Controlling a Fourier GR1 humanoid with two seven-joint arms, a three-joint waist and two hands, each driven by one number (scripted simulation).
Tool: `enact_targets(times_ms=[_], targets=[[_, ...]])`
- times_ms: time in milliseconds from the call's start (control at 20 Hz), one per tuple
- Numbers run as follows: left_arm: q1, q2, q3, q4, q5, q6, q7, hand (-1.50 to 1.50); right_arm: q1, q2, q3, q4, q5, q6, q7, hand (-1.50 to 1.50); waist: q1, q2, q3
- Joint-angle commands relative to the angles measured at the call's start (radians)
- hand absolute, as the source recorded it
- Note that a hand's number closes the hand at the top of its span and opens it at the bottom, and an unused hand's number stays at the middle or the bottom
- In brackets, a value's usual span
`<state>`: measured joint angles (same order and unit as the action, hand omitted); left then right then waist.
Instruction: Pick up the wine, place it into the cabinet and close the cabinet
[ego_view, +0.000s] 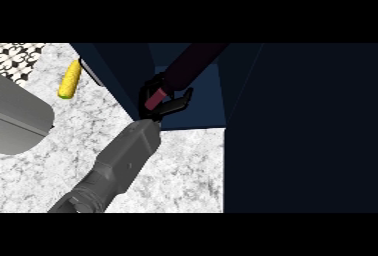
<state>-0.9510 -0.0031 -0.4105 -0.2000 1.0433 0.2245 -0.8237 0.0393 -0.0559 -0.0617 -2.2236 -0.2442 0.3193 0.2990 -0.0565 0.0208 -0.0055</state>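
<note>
The robot hand (164, 100), black fingers curled round the neck of the dark red glass wine bottle (184, 65), holds it inside the open dark blue cabinet (203, 107) beyond the speckled white worktop (177, 170). Placing is under way; next comes letting go, withdrawing, then shutting the door.

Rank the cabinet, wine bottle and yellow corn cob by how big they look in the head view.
1. Cabinet, by far the largest.
2. Wine bottle, held by the hand; part may be hidden.
3. Corn cob, smallest, though it lies farther away, so unsure.
</note>
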Motion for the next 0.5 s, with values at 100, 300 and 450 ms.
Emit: enact_targets(times_ms=[100, 300, 450], targets=[[-0.035, 0.003, 0.045, 0.040, -0.009, 0.004, -0.078, -1.50, 0.027, -0.003, 0.008, -0.039, 0.005, -0.005, 0.026, -1.50, 0.017, -0.009, 0.004], [0.041, 0.003, 0.011, -0.033, -0.036, -0.020, -0.123, -1.50, 0.030, 0.024, 0.035, -0.061, 0.056, -0.033, 0.017, -1.50, 0.041, -0.019, 0.005], [0.044, 0.034, 0.010, -0.053, -0.043, -0.029, -0.119, -1.50, 0.037, -0.021, -0.002, -0.064, -0.004, 0.009, 0.029, -1.50, 0.042, -0.019, 0.005]])
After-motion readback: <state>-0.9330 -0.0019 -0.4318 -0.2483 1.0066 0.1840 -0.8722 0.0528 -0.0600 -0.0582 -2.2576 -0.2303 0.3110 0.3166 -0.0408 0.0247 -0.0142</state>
